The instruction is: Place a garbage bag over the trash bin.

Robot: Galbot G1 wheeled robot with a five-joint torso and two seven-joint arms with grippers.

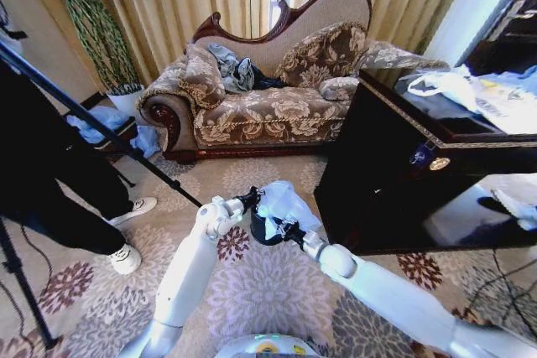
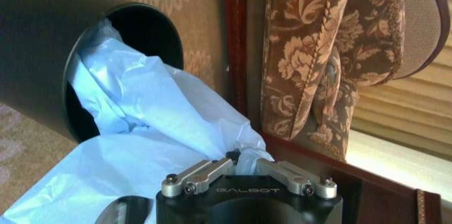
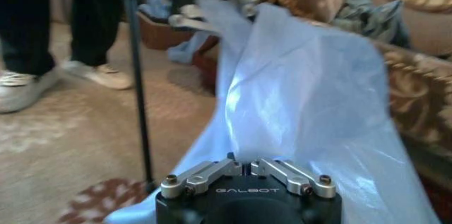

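While the trash bin (image 2: 42, 44) holds part of the garbage bag (image 2: 155, 107), both the left end effector (image 2: 244, 163) and right end effector (image 3: 244, 163) pinch its edge, bag at three o'clock from the left, twelve o'clock from the right.

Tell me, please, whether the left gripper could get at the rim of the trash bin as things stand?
Probably yes. The left gripper, shut on the garbage bag, sits just beside the trash bin; the bag spills from its mouth, but much of the rim looks bare.
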